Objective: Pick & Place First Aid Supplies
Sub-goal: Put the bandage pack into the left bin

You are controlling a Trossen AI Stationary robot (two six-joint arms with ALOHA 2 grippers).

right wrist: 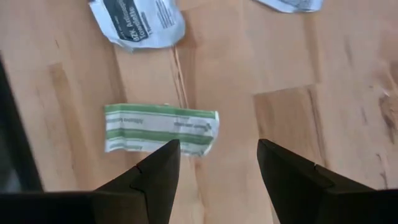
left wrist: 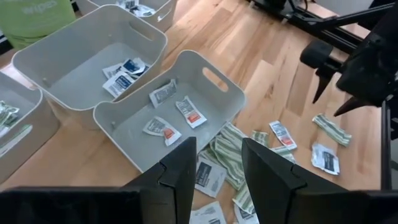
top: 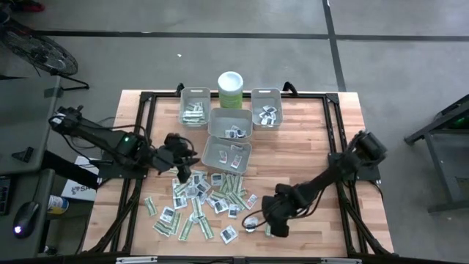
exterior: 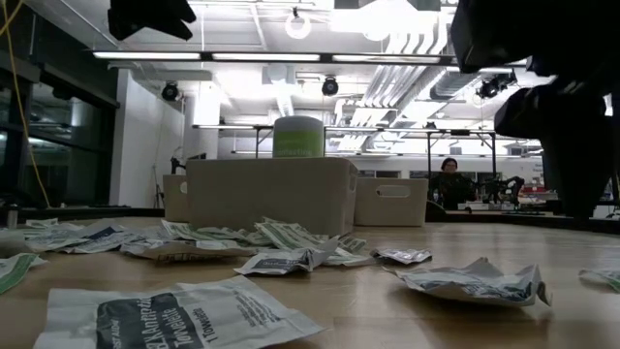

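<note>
The first aid supplies lie scattered flat on the wooden table's near half: green-striped strips and white squares with dark print. My left gripper hovers open at the pile's far left, just beside the front grey bin; nothing sits between its fingers. My right gripper points down, open, over the pile's right edge. Just past its fingertips a green-striped packet lies flat on the wood, and a white packet lies farther on.
Four grey bins stand at the table's far middle: one with green strips, one at the right, a middle one and the front one holding three packets. A pale green canister stands behind them. Bare wood lies to the right.
</note>
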